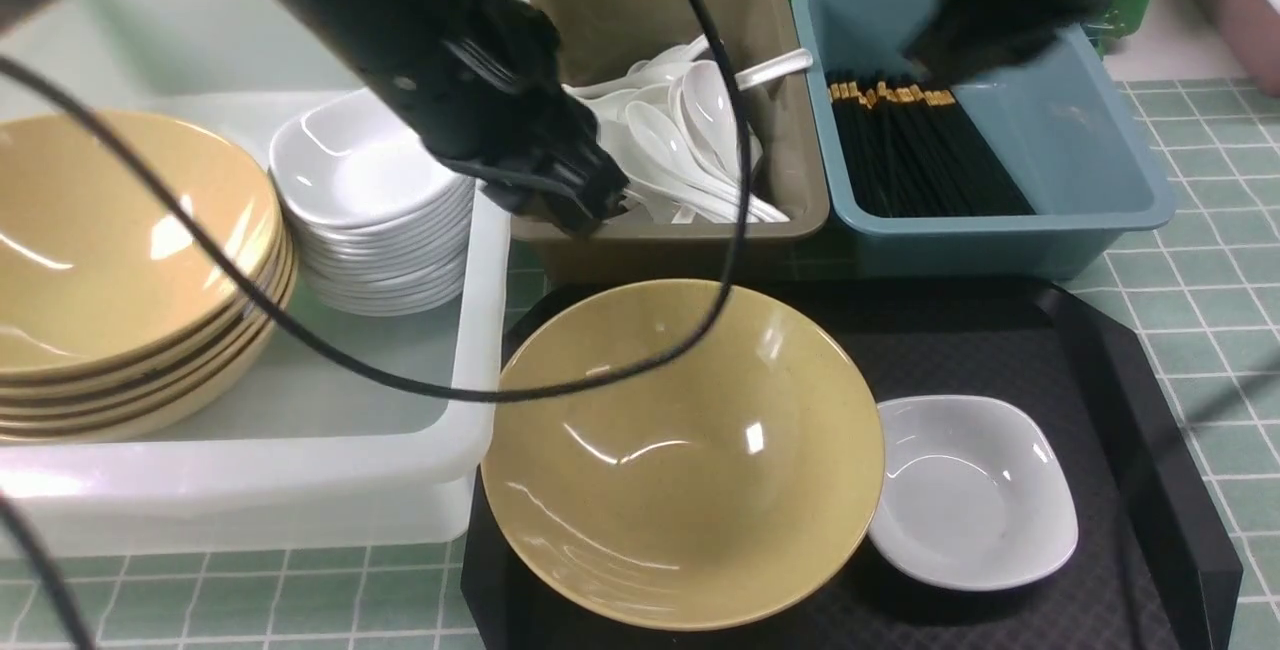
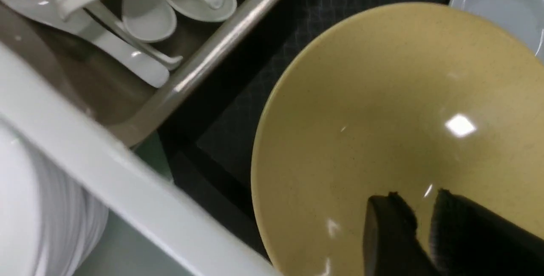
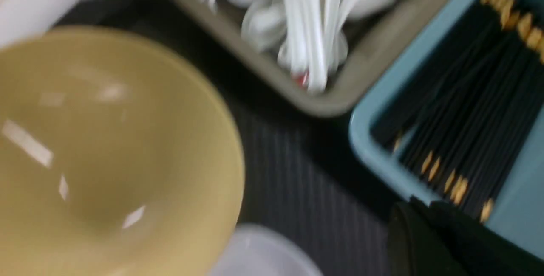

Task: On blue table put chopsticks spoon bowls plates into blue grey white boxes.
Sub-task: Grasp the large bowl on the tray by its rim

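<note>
A wide glossy mustard-yellow bowl (image 1: 680, 450) sits mid-frame on a black textured tray (image 1: 1120, 380). Upper centre, the left jaws hang slightly parted, empty; the right jaws, above black chopsticks (image 1: 920, 160) upper right, are too blurred to judge.

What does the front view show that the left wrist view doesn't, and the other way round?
Only the front view: the blue box holding the chopsticks, and the stack of yellow bowls in the white box.
Only the left wrist view: the left gripper close up, fingers slightly apart and empty, above the single yellow bowl.
Both: that single yellow bowl on the black tray, the small white dish beside it, the grey box of spoons, the white box's rim and the stacked white plates.
</note>
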Action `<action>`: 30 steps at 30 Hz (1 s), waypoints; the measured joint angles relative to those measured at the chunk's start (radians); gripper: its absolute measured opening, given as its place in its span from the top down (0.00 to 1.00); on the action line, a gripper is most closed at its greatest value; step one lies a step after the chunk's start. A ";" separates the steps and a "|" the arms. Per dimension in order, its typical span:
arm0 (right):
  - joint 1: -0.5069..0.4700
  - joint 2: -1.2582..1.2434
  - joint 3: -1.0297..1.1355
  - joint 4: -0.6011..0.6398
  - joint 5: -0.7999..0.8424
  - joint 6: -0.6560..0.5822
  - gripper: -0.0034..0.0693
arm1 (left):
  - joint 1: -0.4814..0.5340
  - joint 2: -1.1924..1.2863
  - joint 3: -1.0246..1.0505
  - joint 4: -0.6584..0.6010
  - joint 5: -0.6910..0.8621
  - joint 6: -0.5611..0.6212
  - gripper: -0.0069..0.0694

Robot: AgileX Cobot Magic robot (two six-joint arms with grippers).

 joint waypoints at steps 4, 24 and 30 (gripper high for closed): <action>0.000 -0.182 0.244 0.000 -0.007 0.000 0.86 | -0.079 0.088 -0.009 0.098 -0.016 -0.044 0.45; 0.000 -0.359 0.501 0.000 -0.085 0.029 0.85 | -0.101 0.306 -0.009 0.296 -0.181 -0.180 0.29; 0.000 -0.359 0.501 0.000 -0.086 0.029 0.84 | -0.101 0.341 -0.009 0.290 -0.190 -0.180 0.37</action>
